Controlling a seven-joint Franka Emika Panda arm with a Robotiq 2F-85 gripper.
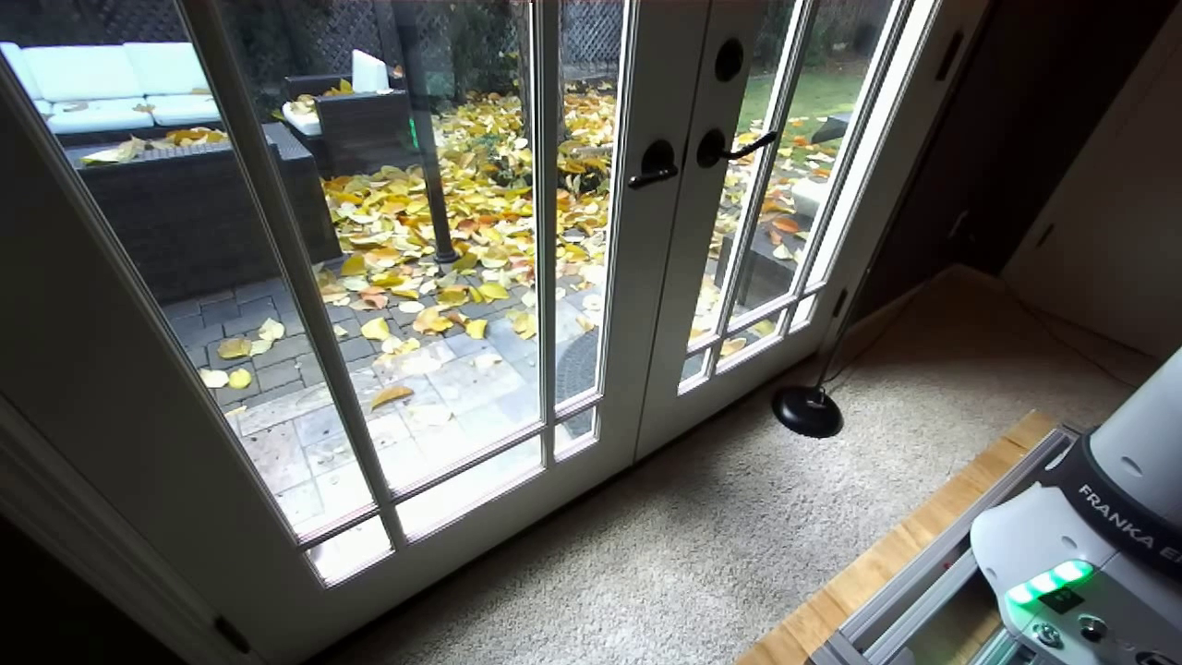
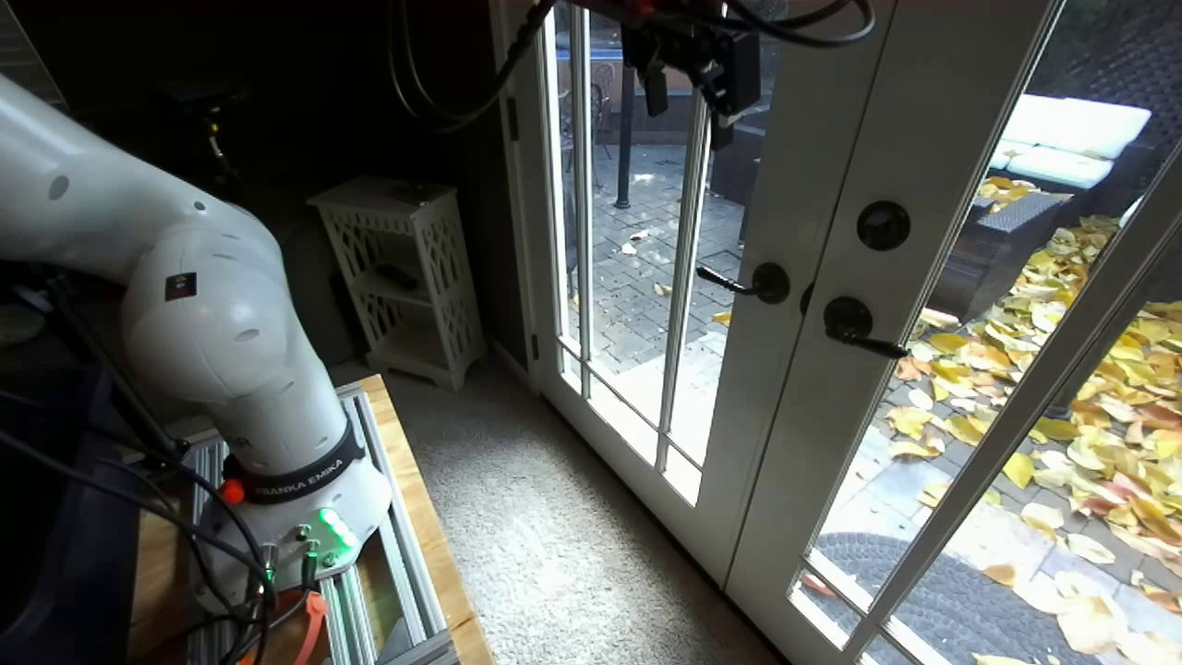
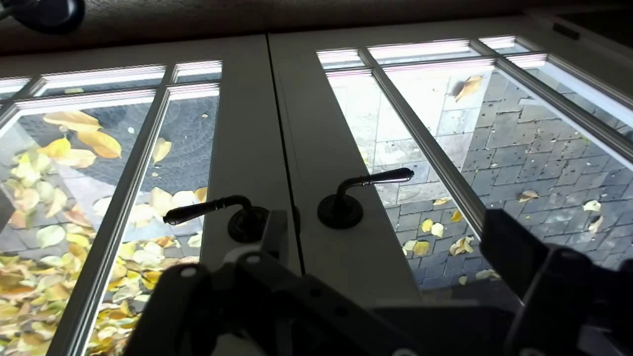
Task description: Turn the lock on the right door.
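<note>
The lock is a dark round piece on the right door's white stile, above its lever; it shows in both exterior views (image 1: 729,59) (image 2: 884,225). How its thumb-turn points is too dark to tell. The right door (image 2: 802,462) has a long dark lever handle (image 2: 868,342). In the upside-down wrist view this door (image 3: 247,123) is on the left, its lever (image 3: 198,210) beside my finger; the lock is hidden behind my gripper. My gripper (image 2: 690,118) is open and empty, seen against the left door's glass, higher than the lock. Its fingers (image 3: 385,237) are wide apart in the wrist view.
The left door (image 2: 785,203) has its own dark lever (image 2: 734,282). A black round stand base (image 1: 808,411) is on the carpet by the doors. A white shelf (image 2: 416,212) stands near the wall. Cables (image 2: 803,32) hang at my wrist. My base is on a wood-edged table (image 1: 886,563).
</note>
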